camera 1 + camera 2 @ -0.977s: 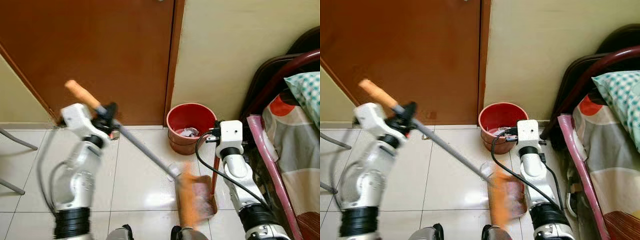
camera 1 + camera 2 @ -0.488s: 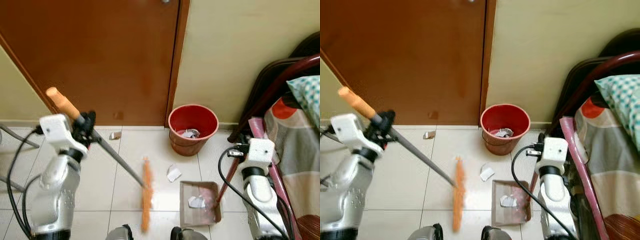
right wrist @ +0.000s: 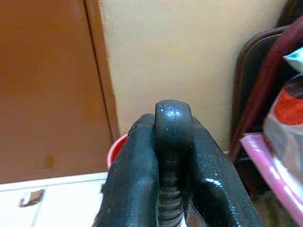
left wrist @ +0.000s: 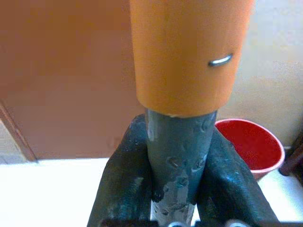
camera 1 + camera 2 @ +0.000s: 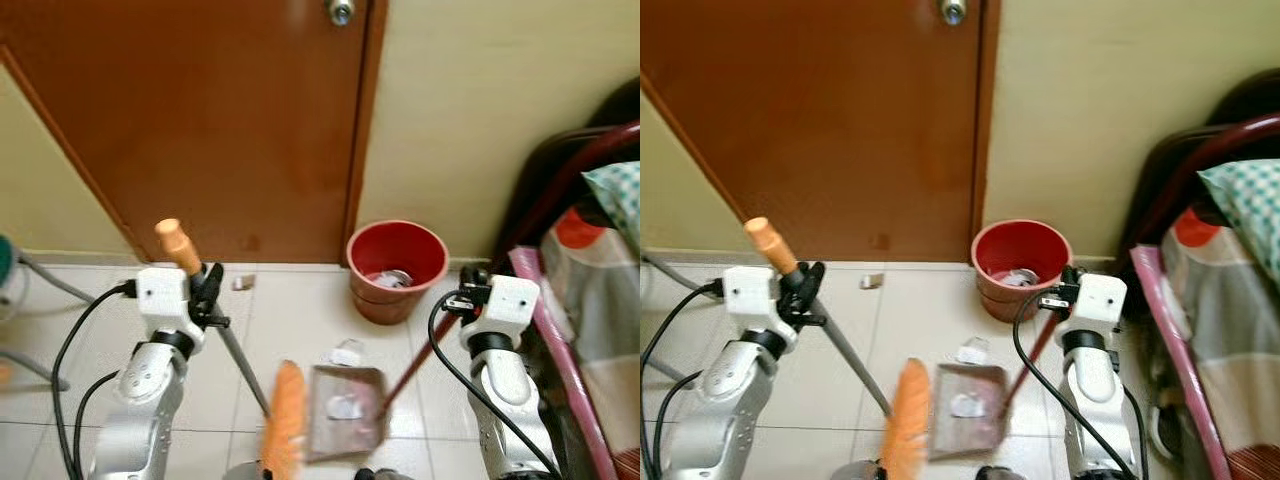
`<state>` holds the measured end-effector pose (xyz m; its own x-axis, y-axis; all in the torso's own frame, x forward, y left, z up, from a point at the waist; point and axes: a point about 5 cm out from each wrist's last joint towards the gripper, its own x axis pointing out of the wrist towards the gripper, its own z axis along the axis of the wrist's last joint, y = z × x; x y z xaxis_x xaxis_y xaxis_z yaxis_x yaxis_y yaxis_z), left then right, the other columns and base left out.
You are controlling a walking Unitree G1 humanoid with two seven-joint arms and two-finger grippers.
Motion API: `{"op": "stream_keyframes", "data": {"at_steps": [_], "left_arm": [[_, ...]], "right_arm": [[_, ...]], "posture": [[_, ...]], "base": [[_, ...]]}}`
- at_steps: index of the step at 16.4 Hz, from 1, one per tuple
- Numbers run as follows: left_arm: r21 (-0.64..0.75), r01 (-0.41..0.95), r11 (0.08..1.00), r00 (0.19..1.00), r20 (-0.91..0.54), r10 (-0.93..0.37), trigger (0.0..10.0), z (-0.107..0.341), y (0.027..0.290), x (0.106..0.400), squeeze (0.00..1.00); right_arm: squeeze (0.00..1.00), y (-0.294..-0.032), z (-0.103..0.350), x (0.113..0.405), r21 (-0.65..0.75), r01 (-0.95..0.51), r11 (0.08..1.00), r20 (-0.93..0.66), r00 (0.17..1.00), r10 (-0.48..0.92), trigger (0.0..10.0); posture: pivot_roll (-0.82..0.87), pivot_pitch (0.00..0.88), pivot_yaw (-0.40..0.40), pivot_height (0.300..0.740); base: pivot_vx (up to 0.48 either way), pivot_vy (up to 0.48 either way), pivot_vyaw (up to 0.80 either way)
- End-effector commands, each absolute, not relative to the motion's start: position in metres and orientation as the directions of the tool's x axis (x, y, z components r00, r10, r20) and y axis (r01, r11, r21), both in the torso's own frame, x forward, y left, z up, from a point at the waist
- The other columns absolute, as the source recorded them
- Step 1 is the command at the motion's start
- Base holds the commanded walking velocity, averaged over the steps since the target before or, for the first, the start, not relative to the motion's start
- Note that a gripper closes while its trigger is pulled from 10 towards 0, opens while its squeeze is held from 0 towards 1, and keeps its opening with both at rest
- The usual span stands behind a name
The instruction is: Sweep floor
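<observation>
Orange bristles of the broom (image 5: 282, 420) sit just beside the open mouth of the dustpan (image 5: 345, 425), whose tray already carries a paper scrap, so this looks like the gathering step. The left gripper (image 4: 180, 182) is clamped on the broom's grey shaft and the right gripper (image 3: 173, 142) on the dustpan's handle. Next, I judge, comes a short stroke to bring in the scrap (image 5: 347, 355) beyond the pan, with little room between the red bucket (image 5: 397, 270), the door (image 5: 200, 120) and the bed frame (image 5: 560, 340).
</observation>
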<state>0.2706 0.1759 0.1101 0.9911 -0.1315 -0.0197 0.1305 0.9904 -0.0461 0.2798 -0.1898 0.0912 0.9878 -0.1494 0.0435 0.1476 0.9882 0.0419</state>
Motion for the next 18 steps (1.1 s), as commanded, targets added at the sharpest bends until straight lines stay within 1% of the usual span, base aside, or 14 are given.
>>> {"op": "stream_keyframes", "data": {"at_steps": [1, 4, 5, 6, 10, 12, 14, 15, 17, 18], "left_arm": [[0.013, 0.113, 0.994, 0.994, 0.002, -0.113, 10.0, 0.113, 0.182, 0.273, 0.00], [0.026, 0.107, 0.994, 0.994, 0.034, -0.108, 10.0, 0.119, 0.183, 0.279, 0.00], [0.030, 0.107, 0.994, 0.993, 0.039, -0.108, 10.0, 0.120, 0.183, 0.278, 0.00], [0.025, 0.104, 0.994, 0.994, 0.035, -0.105, 10.0, 0.119, 0.185, 0.276, 0.00], [0.040, 0.084, 0.996, 0.996, -0.009, -0.084, 10.0, 0.104, 0.191, 0.268, 0.00], [0.080, 0.036, 0.996, 0.999, -0.024, -0.034, 10.0, 0.100, 0.201, 0.265, 0.00], [0.161, -0.052, 0.986, 0.998, -0.026, 0.057, 10.0, 0.097, 0.215, 0.265, 0.00], [0.196, -0.061, 0.979, 0.997, -0.040, 0.070, 10.0, 0.094, 0.216, 0.265, 0.00], [0.179, -0.014, 0.984, 0.998, -0.062, 0.026, 10.0, 0.085, 0.204, 0.260, 0.00], [0.176, -0.013, 0.984, 0.998, -0.062, 0.024, 10.0, 0.084, 0.202, 0.259, 0.00]], "right_arm": [[0.00, -0.193, 0.101, 0.281, 0.031, 0.148, 0.988, 0.072, 0.986, -0.150, 10.0], [0.00, -0.192, 0.102, 0.282, -0.013, 0.129, 0.992, 0.061, 0.990, -0.128, 10.0], [0.00, -0.191, 0.104, 0.282, -0.015, 0.124, 0.992, 0.064, 0.990, -0.122, 10.0], [0.00, -0.188, 0.107, 0.283, -0.011, 0.109, 0.994, 0.079, 0.991, -0.108, 10.0], [0.00, -0.187, 0.111, 0.286, 0.005, 0.109, 0.994, 0.089, 0.990, -0.109, 10.0], [0.00, -0.189, 0.123, 0.293, 0.040, 0.116, 0.992, 0.117, 0.986, -0.120, 10.0], [0.00, -0.187, 0.139, 0.302, 0.063, 0.116, 0.991, 0.146, 0.981, -0.125, 10.0], [0.00, -0.185, 0.146, 0.306, 0.087, 0.112, 0.990, 0.157, 0.980, -0.124, 10.0], [0.00, -0.181, 0.162, 0.313, 0.140, 0.106, 0.984, 0.182, 0.975, -0.131, 10.0], [0.00, -0.180, 0.167, 0.315, 0.157, 0.104, 0.982, 0.191, 0.972, -0.133, 10.0]], "posture": [[0.05, 0.076, 0.039, 0.740], [0.04, 0.089, 0.020, 0.740], [0.03, 0.097, 0.015, 0.740], [0.04, 0.096, 0.018, 0.740], [0.05, 0.094, 0.025, 0.740], [0.05, 0.101, 0.023, 0.740], [0.04, 0.106, 0.012, 0.740], [0.04, 0.103, 0.009, 0.740], [0.04, 0.101, 0.006, 0.740], [0.04, 0.100, 0.005, 0.740]], "base": [[0.000, 0.000, -0.71], [0.000, 0.000, -0.72], [0.000, -0.356, -0.47], [0.000, -0.465, 0.00], [0.000, 0.000, 0.00], [0.000, 0.000, 0.00], [0.000, 0.000, 0.00], [0.000, 0.000, 0.00], [0.000, 0.000, 0.00], [0.000, 0.000, 0.00]]}}
